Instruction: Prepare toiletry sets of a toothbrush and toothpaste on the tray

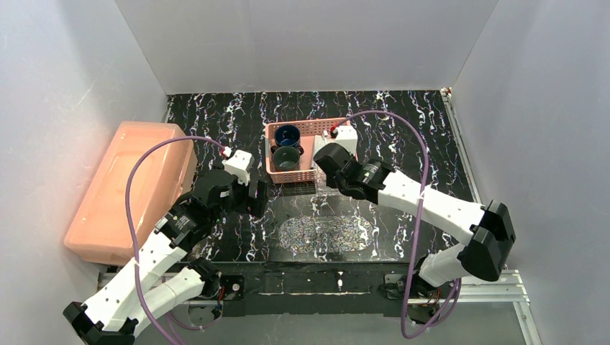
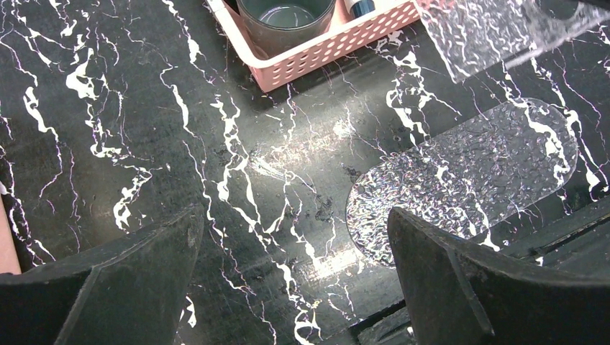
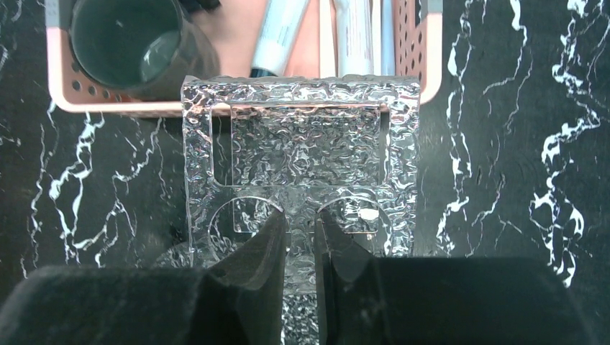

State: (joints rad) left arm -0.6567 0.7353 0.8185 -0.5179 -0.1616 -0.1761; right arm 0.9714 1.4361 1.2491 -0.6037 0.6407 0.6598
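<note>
Your right tool [image 3: 301,224] is pinched narrow on the near edge of the clear tray [image 3: 302,136]. Your left tool [image 2: 295,224] hangs wide and empty. Just beyond the tray, toothpaste tubes [image 3: 277,36] lie in the pink basket [image 3: 430,72], so no set is laid out yet.

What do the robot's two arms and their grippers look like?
The left arm and right arm have smooth white shells with chunky black joints. A purple cable loops along each arm. The left gripper and right gripper each have two matte black, wedge-shaped fingers.
</note>
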